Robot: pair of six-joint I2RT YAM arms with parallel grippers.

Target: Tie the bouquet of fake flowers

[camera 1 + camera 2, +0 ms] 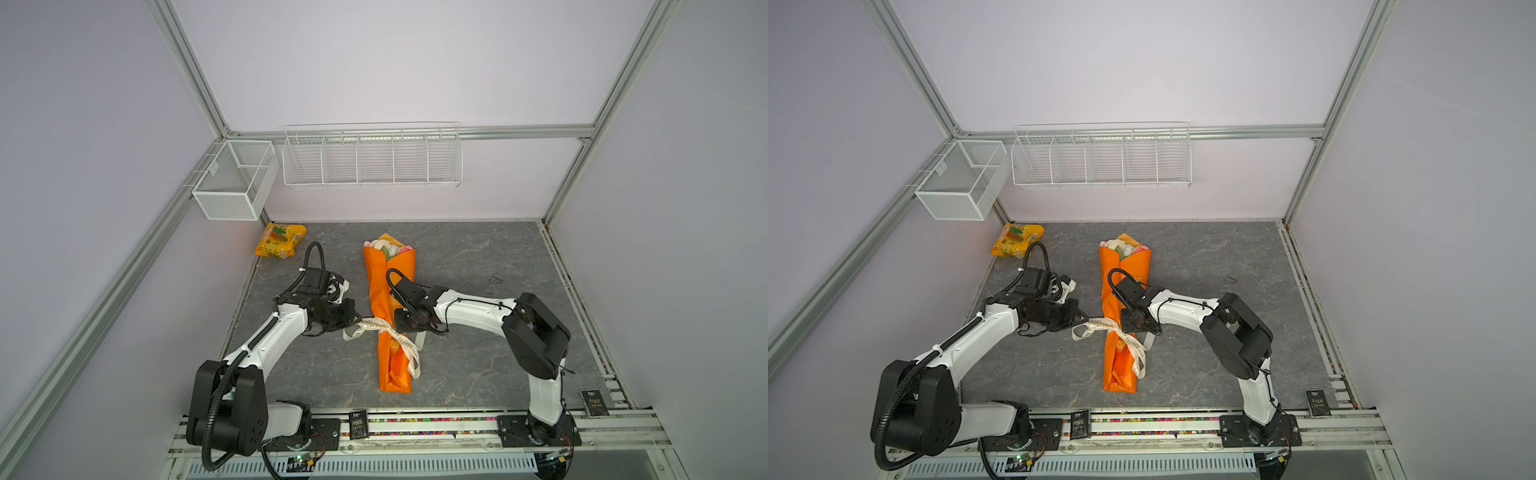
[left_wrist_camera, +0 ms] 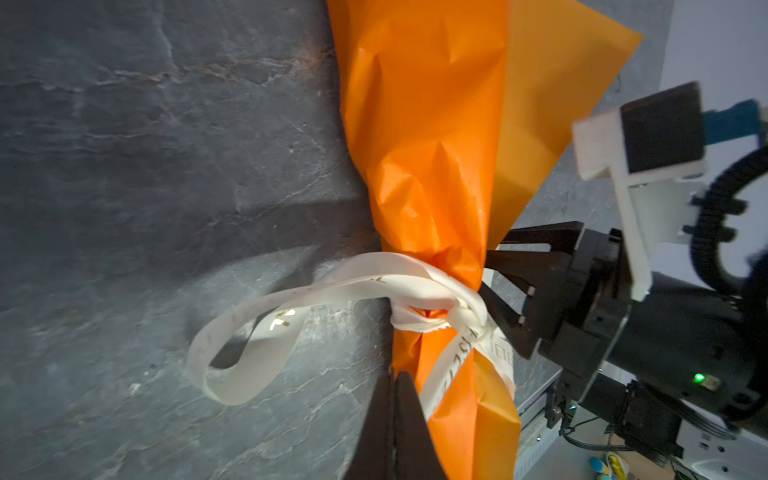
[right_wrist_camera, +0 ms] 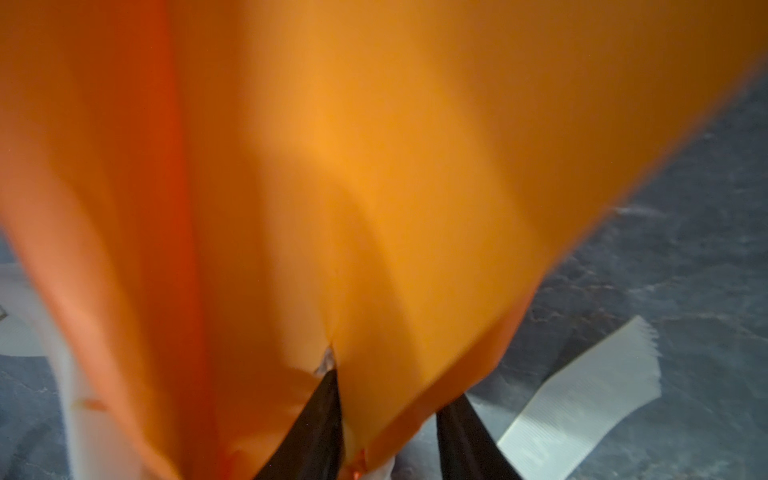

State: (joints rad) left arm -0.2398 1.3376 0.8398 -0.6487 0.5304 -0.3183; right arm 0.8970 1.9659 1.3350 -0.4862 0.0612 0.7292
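Top view: the bouquet of fake flowers [image 1: 378,286], a long orange paper cone with pink and cream blooms at its far mouth, lies mid-way on the grey stone-look counter [image 1: 478,257]. A cream lettered ribbon [image 1: 384,327] is knotted round its waist.

Left wrist: my left pincer [image 2: 395,415] is clenched beside the wrap. I cannot tell whether it has caught the ribbon.

Right wrist: my right pincer [image 3: 392,384] is released, with blurred orange paper between its jaws.

The grey tabletop [image 1: 478,257] carries the bouquet [image 1: 377,282] and a snack packet [image 1: 279,241].
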